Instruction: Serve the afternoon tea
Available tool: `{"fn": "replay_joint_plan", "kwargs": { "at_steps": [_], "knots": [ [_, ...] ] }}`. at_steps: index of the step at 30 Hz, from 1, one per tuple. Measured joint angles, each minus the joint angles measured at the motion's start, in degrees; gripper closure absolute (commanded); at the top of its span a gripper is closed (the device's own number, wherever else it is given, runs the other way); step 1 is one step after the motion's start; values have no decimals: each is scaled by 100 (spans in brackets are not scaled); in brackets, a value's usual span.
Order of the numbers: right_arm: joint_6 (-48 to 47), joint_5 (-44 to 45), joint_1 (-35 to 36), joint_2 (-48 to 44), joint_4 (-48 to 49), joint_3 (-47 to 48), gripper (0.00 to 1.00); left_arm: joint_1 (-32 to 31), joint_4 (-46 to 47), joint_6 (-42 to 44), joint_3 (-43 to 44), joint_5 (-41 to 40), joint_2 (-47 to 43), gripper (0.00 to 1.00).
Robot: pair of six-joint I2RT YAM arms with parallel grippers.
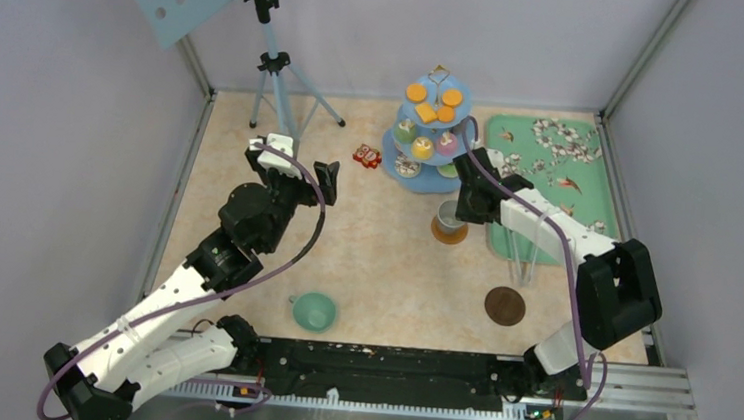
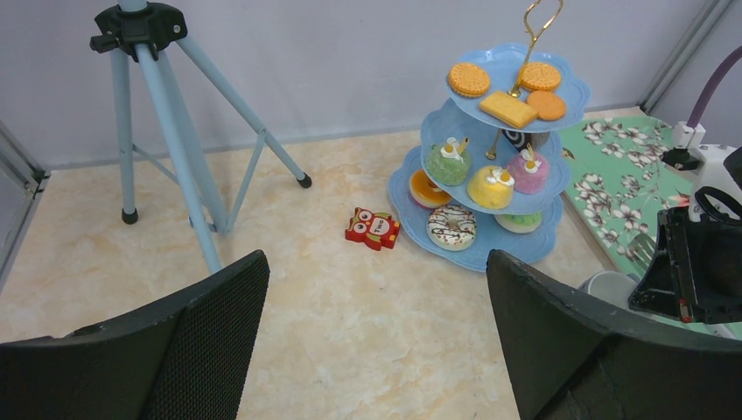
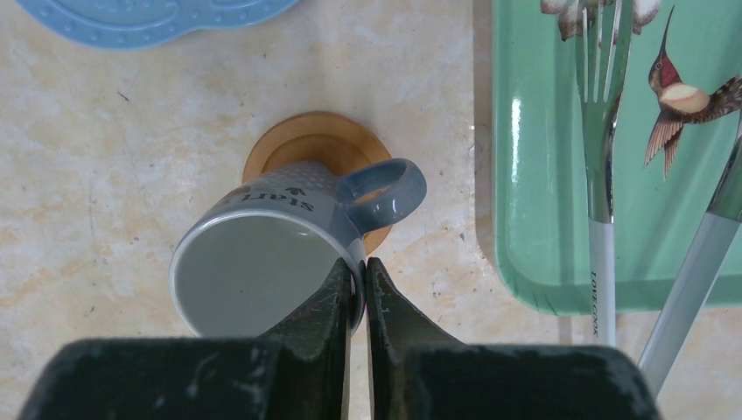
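The light-blue three-tier stand (image 1: pixel 430 134) stands at the back centre with orange biscuits (image 2: pixel 507 87), cupcakes (image 2: pixel 490 185) and donuts (image 2: pixel 451 227) on it. My right gripper (image 3: pixel 359 273) is shut on the rim of the grey-white cup (image 3: pixel 262 262), which sits tilted on a brown coaster (image 3: pixel 315 144) just in front of the stand (image 1: pixel 447 221). The second coaster (image 1: pixel 505 306) lies bare near the front right. The teal cup (image 1: pixel 314 312) sits on the table at the front centre. My left gripper (image 1: pixel 301 169) is open and empty, raised left of the stand.
A green floral tray (image 1: pixel 552 164) with a fork and another piece of cutlery lies right of the stand. A small red owl block (image 1: pixel 366 155) lies left of the stand. A blue tripod (image 1: pixel 273 72) stands at the back left. Frame walls enclose the table.
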Motion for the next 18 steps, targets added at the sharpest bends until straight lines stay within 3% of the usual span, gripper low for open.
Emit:
{"fn": "replay_joint_plan", "kwargs": {
  "at_steps": [10,15,18],
  "knots": [
    [-122,52,0,-96,-568,343,55,0,0,0,0,4,61,1],
    [-260,-4,9,-992,-977,463,56,0,0,0,0,9,63,1],
    [-120,-70,136,-1993,-1128,-105,62,0,0,0,0,20,63,1]
  ]
}}
